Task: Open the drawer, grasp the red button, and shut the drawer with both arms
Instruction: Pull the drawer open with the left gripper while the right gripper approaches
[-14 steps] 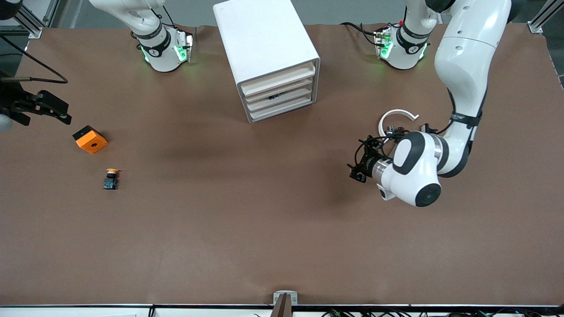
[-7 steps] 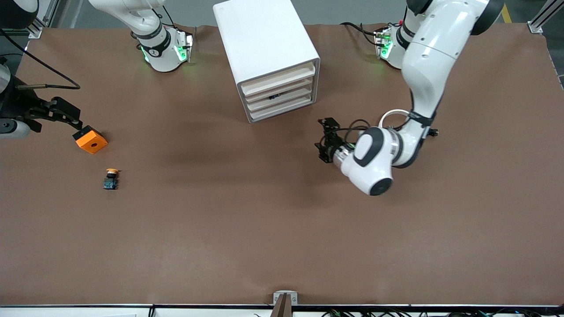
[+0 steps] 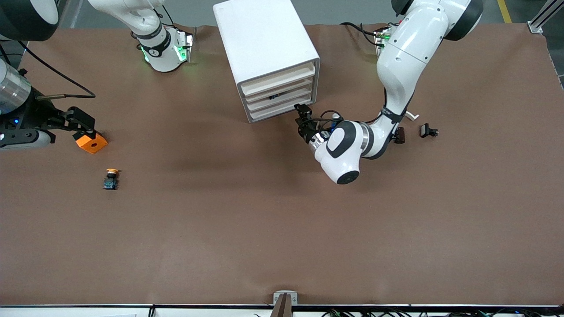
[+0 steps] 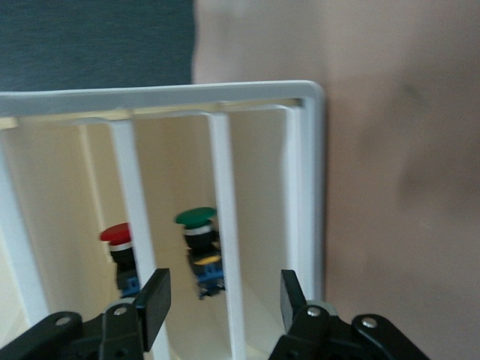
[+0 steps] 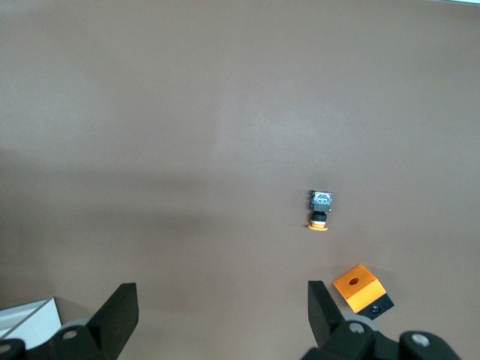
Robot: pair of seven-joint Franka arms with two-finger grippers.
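The white drawer cabinet [image 3: 269, 57] stands mid-table near the arms' bases, with all its drawers pushed in. In the left wrist view the red-capped button [image 4: 120, 251] shows inside it, beside a green-capped switch [image 4: 201, 247]. My left gripper [image 3: 303, 118] is at the cabinet's front, at the corner toward the left arm's end. It [image 4: 223, 300] is open, and a white front slat [image 4: 229, 247] stands between its fingers without touching them. My right gripper [image 3: 83, 124] hangs open and empty over the right arm's end of the table; its wrist view [image 5: 221, 315] shows bare table between the fingers.
An orange block [image 3: 91, 141] lies just under the right gripper, also in its wrist view [image 5: 361, 289]. A yellow-capped switch [image 3: 111, 179] lies nearer the front camera. Small black parts [image 3: 428, 130] and a white ring [image 3: 410, 115], mostly hidden by the left arm, lie toward the left arm's end.
The left arm swung from its end of the table to the cabinet's front. The right gripper came in over the table toward the orange block.
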